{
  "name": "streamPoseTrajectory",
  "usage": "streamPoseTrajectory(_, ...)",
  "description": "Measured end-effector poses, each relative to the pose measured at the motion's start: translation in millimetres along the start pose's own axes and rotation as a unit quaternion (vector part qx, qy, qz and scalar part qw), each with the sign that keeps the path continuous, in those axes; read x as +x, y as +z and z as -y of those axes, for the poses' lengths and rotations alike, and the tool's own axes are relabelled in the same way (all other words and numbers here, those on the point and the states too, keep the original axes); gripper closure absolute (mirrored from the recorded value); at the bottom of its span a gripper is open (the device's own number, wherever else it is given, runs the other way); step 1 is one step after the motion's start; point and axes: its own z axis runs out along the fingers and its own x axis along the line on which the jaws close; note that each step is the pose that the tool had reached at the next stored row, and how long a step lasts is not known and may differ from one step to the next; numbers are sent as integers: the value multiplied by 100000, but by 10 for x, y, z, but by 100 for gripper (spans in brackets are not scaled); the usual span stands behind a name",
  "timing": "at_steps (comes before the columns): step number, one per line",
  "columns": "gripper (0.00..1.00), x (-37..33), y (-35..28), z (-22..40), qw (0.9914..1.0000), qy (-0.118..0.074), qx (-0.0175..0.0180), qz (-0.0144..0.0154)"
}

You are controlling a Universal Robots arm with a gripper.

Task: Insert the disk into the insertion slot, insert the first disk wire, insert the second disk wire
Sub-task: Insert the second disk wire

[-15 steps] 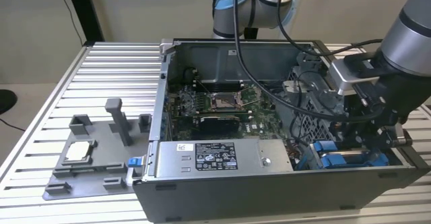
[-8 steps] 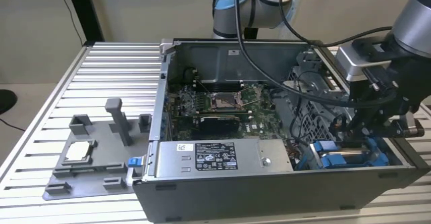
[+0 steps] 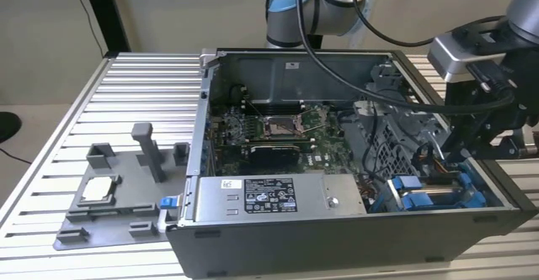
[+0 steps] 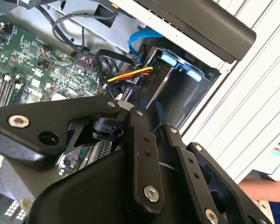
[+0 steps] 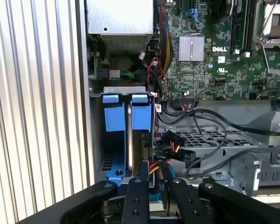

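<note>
Open computer case (image 3: 337, 229) lies on the ribbed tabletop (image 3: 126, 103), with the insertion slot (image 3: 433, 195) in the case corner at the exterior view's right, nearest the table's front edge. The disk (image 5: 129, 135) appears already seated in that bay: in the first wrist view a thin silver edge stands upright between two blue caddy tabs (image 5: 115, 112). The gripper (image 5: 151, 186) hangs directly over the rear of the bay, beside the bundle of red, yellow and black disk wires (image 5: 170, 151) with black connectors. Fingers stand by the wire end, commanded fully open, not to pinch a connector. Handling judgement: the drive is stiff, fairly heavy and shock-sensitive, best pushed by its caddy frame. The wires are light and limp, so hold the rigid connector body, never the cable, and keep it square to the port.
</note>
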Motion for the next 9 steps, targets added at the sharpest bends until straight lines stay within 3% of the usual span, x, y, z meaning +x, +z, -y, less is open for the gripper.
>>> streamPoseTrajectory(9, 0, 0, -1, -1, 100000, 14, -91, -19)
